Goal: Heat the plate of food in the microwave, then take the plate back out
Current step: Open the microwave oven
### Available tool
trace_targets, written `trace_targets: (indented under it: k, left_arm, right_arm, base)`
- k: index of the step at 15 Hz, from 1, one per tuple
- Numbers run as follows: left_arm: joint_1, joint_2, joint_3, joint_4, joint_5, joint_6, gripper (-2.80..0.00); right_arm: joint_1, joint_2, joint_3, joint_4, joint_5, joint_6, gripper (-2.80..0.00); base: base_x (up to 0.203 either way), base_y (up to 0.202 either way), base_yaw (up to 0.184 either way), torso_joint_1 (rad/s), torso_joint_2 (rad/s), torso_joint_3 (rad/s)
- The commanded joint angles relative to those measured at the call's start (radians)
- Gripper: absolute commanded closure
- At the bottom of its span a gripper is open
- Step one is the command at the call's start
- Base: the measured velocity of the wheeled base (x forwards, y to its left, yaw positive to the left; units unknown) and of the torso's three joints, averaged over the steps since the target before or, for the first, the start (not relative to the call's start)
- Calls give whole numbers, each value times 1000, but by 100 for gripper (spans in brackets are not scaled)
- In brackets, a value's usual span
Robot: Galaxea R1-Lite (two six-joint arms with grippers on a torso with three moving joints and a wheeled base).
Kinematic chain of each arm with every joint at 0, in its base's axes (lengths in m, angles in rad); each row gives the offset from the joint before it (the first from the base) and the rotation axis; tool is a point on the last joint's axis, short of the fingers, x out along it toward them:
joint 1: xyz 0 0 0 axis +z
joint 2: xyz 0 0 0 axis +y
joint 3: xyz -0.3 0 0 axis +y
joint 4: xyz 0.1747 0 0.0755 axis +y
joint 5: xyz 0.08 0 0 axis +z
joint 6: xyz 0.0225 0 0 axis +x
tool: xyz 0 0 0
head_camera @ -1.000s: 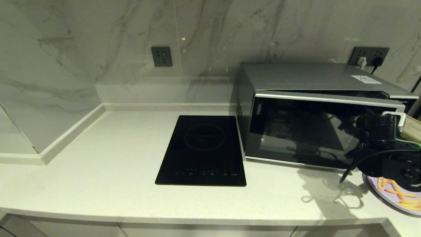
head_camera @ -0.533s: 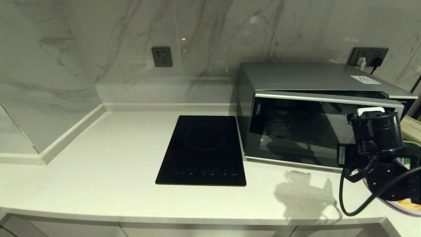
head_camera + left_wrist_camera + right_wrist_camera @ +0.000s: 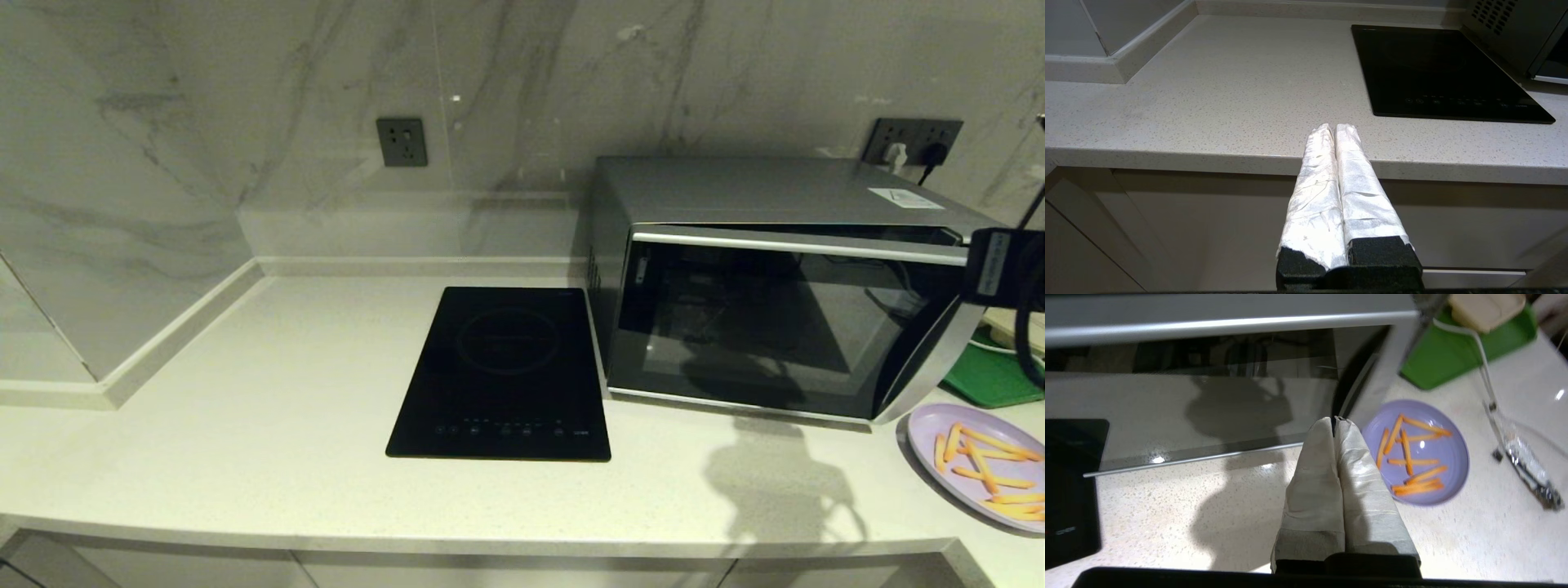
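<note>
Your right gripper (image 3: pixel 1334 422) hangs above the table (image 3: pixel 245 408) with its fingers pressed together, holding nothing. The plate (image 3: pixel 1449 457) lies on the table well below its tips, apart from them, before the microwave's (image 3: pixel 775 196) right corner. Your left gripper (image 3: pixel 1334 130), fingers together too, sits parked at the table's front edge.

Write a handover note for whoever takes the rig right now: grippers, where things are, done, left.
Right gripper: shut, empty, raised in front of the microwave, well above plate height.
Left gripper: shut, empty, parked above the counter edge.
Plate: on the counter at the microwave's right front corner, fries on it.
Microwave: door ajar at the top.
Done: door cracked open at most.
Left: open door fully, load plate, close, heat, take plate back out.
</note>
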Motion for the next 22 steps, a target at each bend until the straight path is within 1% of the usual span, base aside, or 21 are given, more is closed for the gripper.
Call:
trace_targets:
  k: [1, 2, 4, 8, 13, 16, 19, 20, 22]
  left_arm:
    - [0, 0, 0, 0, 0, -1, 0]
    - [0, 0, 0, 0, 0, -1, 0]
    - [0, 0, 0, 0, 0, -1, 0]
    - [0, 0, 0, 0, 0, -1, 0]
    - [0, 0, 0, 0, 0, -1, 0]
    - [0, 0, 0, 0, 0, -1, 0]
    - [0, 0, 0, 0, 0, -1, 0]
    - [0, 0, 0, 0, 0, -1, 0]
    - [0, 0, 0, 0, 0, -1, 0]
  right_arm:
    - [-124, 37, -160, 133, 168, 12, 0]
    - [-163, 81, -222, 175, 215, 14, 0]
    - [-209, 173, -323, 208, 250, 17, 0]
    - [-243, 321, -472, 225, 261, 15, 0]
    - [-248, 445, -615, 226, 261, 13, 0]
    - [-262, 504, -664, 225, 261, 10, 0]
    - [-280, 546, -667, 220, 267, 9, 0]
    - [-283, 555, -667, 220, 292, 10, 0]
    - [-296, 565, -667, 217, 307, 11, 0]
  base:
    - [0, 0, 0, 0, 0, 0]
    - [0, 0, 0, 0, 0, 0]
    - [0, 0, 0, 0, 0, 0]
    - [0, 0, 0, 0, 0, 0]
    - [0, 0, 0, 0, 0, 0]
    - [0, 0, 0, 0, 0, 0]
    - [0, 0, 0, 0, 0, 0]
    - [0, 0, 0, 0, 0, 0]
    - [0, 0, 0, 0, 0, 0]
